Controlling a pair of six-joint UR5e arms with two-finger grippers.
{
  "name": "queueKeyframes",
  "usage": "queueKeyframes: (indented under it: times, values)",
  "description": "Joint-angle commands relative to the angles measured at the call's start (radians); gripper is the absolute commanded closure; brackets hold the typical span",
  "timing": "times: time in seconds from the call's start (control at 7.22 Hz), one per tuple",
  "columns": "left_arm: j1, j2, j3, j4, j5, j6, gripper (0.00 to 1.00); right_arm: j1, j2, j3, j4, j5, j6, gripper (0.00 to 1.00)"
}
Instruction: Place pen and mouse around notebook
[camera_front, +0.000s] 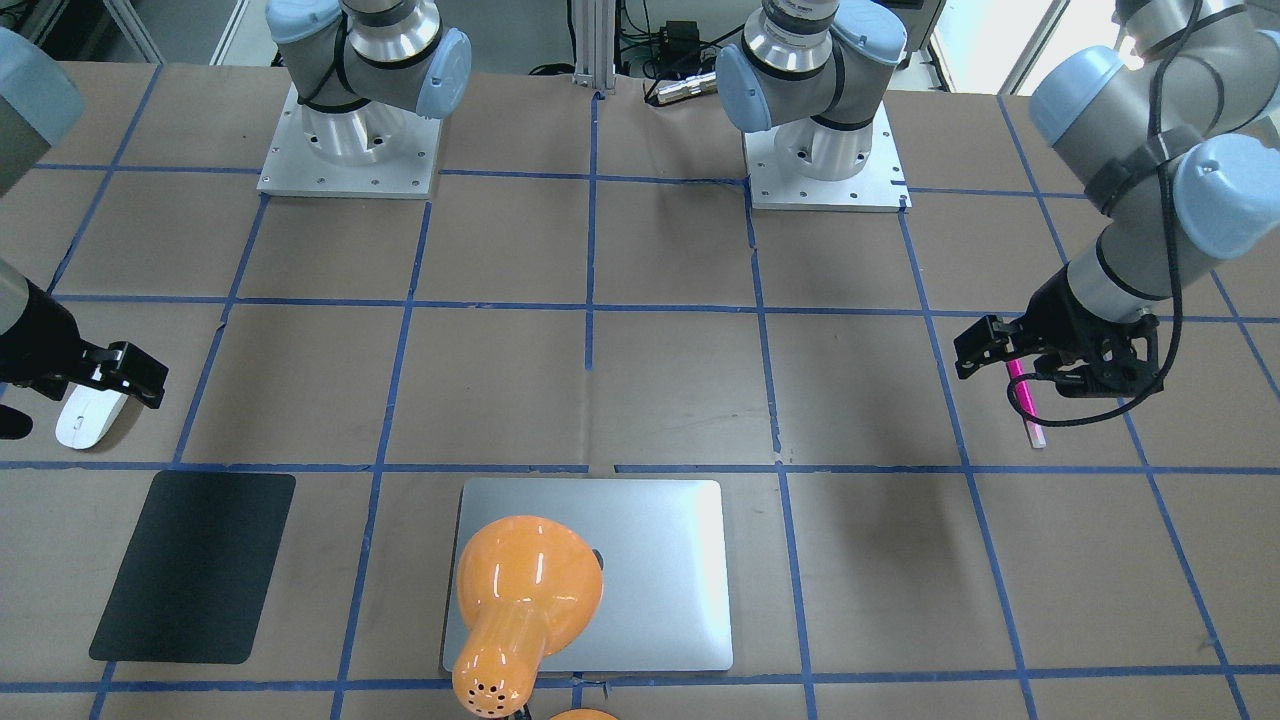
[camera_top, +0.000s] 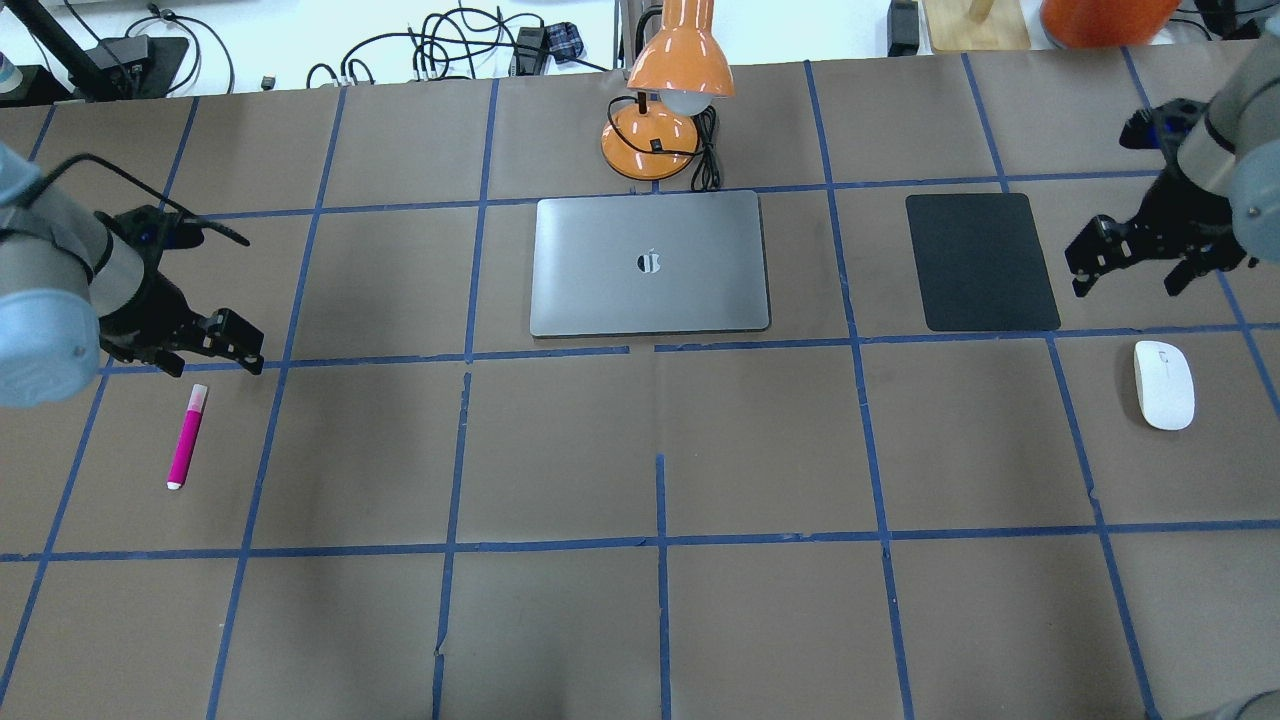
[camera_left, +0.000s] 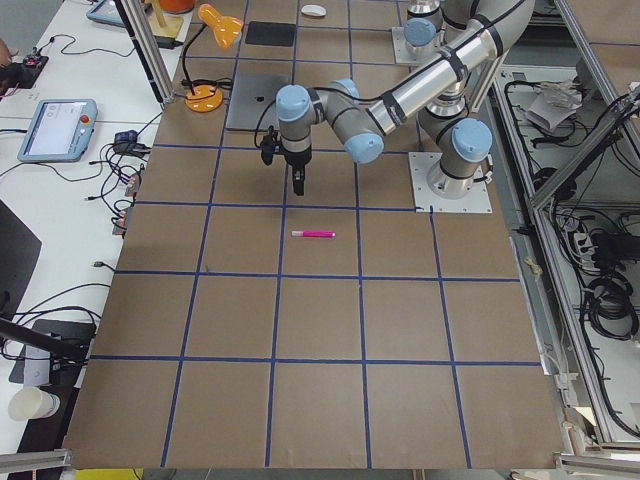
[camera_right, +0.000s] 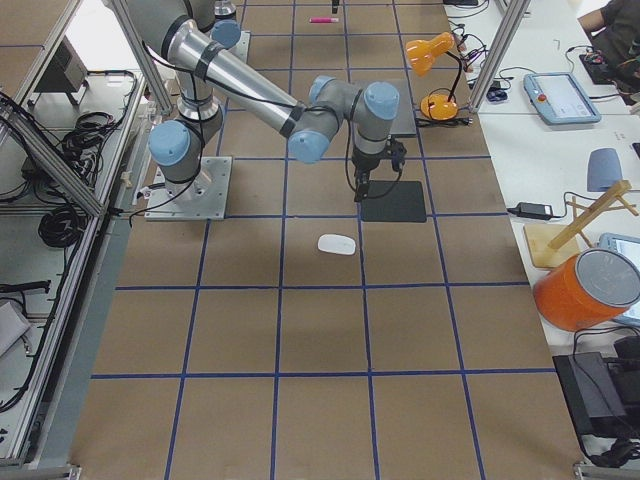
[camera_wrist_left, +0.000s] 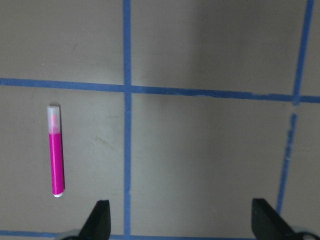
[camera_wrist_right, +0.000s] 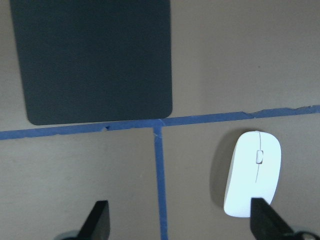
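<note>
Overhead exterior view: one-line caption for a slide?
Open left gripper near slim magenta-pink marker pen, open right gripper near white oval mouse, flat silver-grey closed laptop centred between.

Bright, even overhead light; only faint soft shadows on table (camera_top: 660, 440). Glare streaks on orange lamp (camera_front: 525, 590), white sheen on notebook (camera_front: 680, 560). My wrist views dimmer, slightly soft; mouse (camera_wrist_right: 253, 174) shadow falls on its left.

The notebook (camera_front: 660, 570) lies bottom centre, an orange lamp (camera_front: 525, 600) covering its left part. A black mat (camera_front: 195, 565) sits lower left. At far left the right gripper (camera_front: 88, 410) overlaps the mouse (camera_front: 78, 425); at right the left gripper (camera_front: 1015, 372) overlaps the pen (camera_front: 1028, 412).
</note>
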Motion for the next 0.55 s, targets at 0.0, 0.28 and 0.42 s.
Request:
queueKeyframes:
  times: [0.0, 0.28, 0.42]
  values:
    - [0.118, -0.110, -0.089, 0.247, -0.001, 0.193, 0.00, -0.096, 0.032, 0.173, -0.289, -0.032, -0.142, 0.00]
    - [0.130, -0.158, -0.092, 0.288, -0.001, 0.189, 0.00, -0.172, 0.047, 0.183, -0.289, -0.075, -0.167, 0.00]
    - [0.130, -0.170, -0.089, 0.310, -0.001, 0.186, 0.16, -0.182, 0.065, 0.180, -0.297, -0.072, -0.172, 0.00]
